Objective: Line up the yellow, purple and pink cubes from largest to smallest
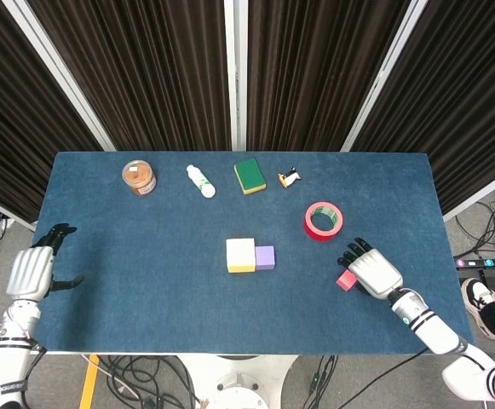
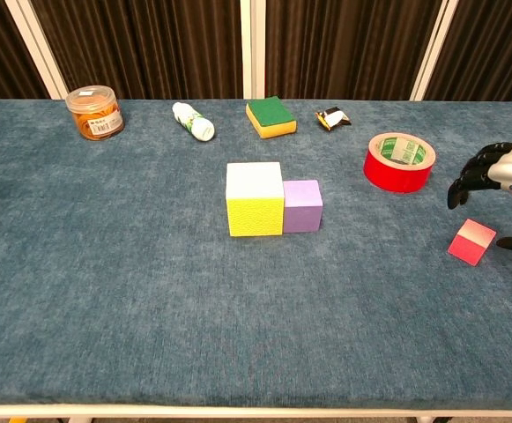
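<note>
The yellow cube (image 1: 240,255) (image 2: 255,200) stands mid-table with the smaller purple cube (image 1: 265,256) (image 2: 301,205) touching its right side. The small pink cube (image 1: 344,280) (image 2: 471,241) lies apart, toward the right. My right hand (image 1: 371,273) (image 2: 508,181) hovers just over and right of the pink cube, fingers apart and curved, holding nothing. My left hand (image 1: 32,272) hangs at the table's left edge, fingers apart and empty; the chest view does not show it.
A red tape roll (image 1: 323,221) (image 2: 399,161) lies just beyond the pink cube. Along the far side stand an orange jar (image 1: 138,177), a white bottle (image 1: 200,181), a green sponge (image 1: 250,175) and a small penguin toy (image 1: 290,177). The table (image 1: 145,281) is blue cloth.
</note>
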Motion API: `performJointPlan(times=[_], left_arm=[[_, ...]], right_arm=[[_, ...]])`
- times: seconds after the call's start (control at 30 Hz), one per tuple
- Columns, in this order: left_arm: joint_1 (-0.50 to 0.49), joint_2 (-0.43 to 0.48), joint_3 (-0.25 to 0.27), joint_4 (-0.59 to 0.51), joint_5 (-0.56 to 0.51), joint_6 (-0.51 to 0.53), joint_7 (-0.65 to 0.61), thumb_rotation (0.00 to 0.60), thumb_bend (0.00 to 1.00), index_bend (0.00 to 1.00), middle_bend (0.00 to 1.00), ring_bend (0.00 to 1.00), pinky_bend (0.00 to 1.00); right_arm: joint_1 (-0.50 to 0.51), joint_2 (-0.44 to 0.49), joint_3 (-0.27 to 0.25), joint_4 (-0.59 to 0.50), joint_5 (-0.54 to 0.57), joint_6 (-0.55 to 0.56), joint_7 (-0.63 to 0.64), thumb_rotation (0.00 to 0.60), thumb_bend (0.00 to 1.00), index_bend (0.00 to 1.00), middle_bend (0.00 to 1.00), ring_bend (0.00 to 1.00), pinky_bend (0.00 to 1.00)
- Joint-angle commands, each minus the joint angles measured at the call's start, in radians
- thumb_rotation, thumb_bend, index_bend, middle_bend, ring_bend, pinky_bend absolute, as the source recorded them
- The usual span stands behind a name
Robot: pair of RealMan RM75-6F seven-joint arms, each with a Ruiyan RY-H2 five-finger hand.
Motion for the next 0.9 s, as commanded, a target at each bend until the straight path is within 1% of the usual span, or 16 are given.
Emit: performJointPlan(times=[0.03, 0.13, 0.23, 0.33, 0.4, 0.53, 0.6, 0.67, 0.73, 0.8, 0.9], left_arm=[[0.002, 0.002, 0.003, -0.002, 0.002, -0.001, -0.005, 0.6, 0.06, 0.24, 0.24, 0.29, 0.44], [0.003, 0.003, 0.004, -0.002, 0.001, -0.002, -0.01, 0.6, 0.06, 0.24, 0.24, 0.29, 0.44], [0.002, 0.003, 0.005, -0.002, 0.002, -0.005, -0.013, 0.6, 0.06, 0.24, 0.24, 0.29, 0.44], [0.003, 0.004, 0.005, -0.003, 0.003, -0.003, -0.014, 0.6, 0.06, 0.24, 0.24, 0.29, 0.44], [0.003, 0.005, 0.005, -0.004, 0.002, -0.002, -0.014, 0.6, 0.06, 0.24, 0.24, 0.29, 0.44], [0.004, 0.006, 0.005, -0.005, 0.002, 0.0, -0.012, 0.6, 0.06, 0.24, 0.24, 0.29, 0.44], [0.005, 0.006, 0.004, -0.004, 0.001, 0.001, -0.011, 0.6, 0.06, 0.24, 0.24, 0.29, 0.44], [0.005, 0.006, 0.003, -0.003, 0.001, 0.002, -0.011, 0.6, 0.06, 0.24, 0.24, 0.29, 0.44], [0.004, 0.006, 0.001, -0.003, 0.002, 0.005, -0.01, 0.6, 0.06, 0.24, 0.24, 0.29, 0.44], [0.003, 0.006, -0.001, -0.004, 0.003, 0.006, -0.009, 0.6, 0.06, 0.24, 0.24, 0.29, 0.44], [0.0, 0.008, -0.002, -0.004, 0.008, 0.008, -0.006, 0.6, 0.06, 0.24, 0.24, 0.29, 0.44]], right_arm=[[-0.004, -0.009, -0.002, 0.009, -0.008, 0.005, 0.002, 0.6, 0.14, 0.32, 0.21, 0.05, 0.04], [-0.009, -0.017, -0.005, 0.017, -0.013, 0.008, 0.01, 0.6, 0.14, 0.33, 0.15, 0.0, 0.0], [-0.014, -0.027, -0.004, 0.033, -0.014, 0.011, 0.017, 0.6, 0.14, 0.36, 0.12, 0.0, 0.0], [-0.016, -0.038, -0.003, 0.047, -0.012, 0.008, 0.029, 0.6, 0.16, 0.39, 0.12, 0.0, 0.0], [-0.017, -0.043, -0.001, 0.051, -0.013, 0.01, 0.04, 0.6, 0.18, 0.42, 0.12, 0.0, 0.0], [-0.018, -0.046, 0.007, 0.05, -0.013, 0.017, 0.049, 0.6, 0.23, 0.53, 0.13, 0.0, 0.0], [-0.017, -0.043, 0.016, 0.037, -0.005, 0.019, 0.058, 0.6, 0.24, 0.55, 0.13, 0.0, 0.0], [-0.009, -0.036, 0.036, 0.007, 0.013, 0.01, 0.073, 0.6, 0.24, 0.56, 0.13, 0.0, 0.0], [0.006, -0.029, 0.069, -0.042, 0.048, -0.013, 0.076, 0.6, 0.24, 0.57, 0.13, 0.0, 0.0], [0.02, -0.027, 0.102, -0.084, 0.09, -0.039, 0.052, 0.6, 0.24, 0.57, 0.13, 0.0, 0.0], [0.047, -0.03, 0.161, -0.16, 0.188, -0.104, -0.026, 0.6, 0.24, 0.57, 0.12, 0.0, 0.0]])
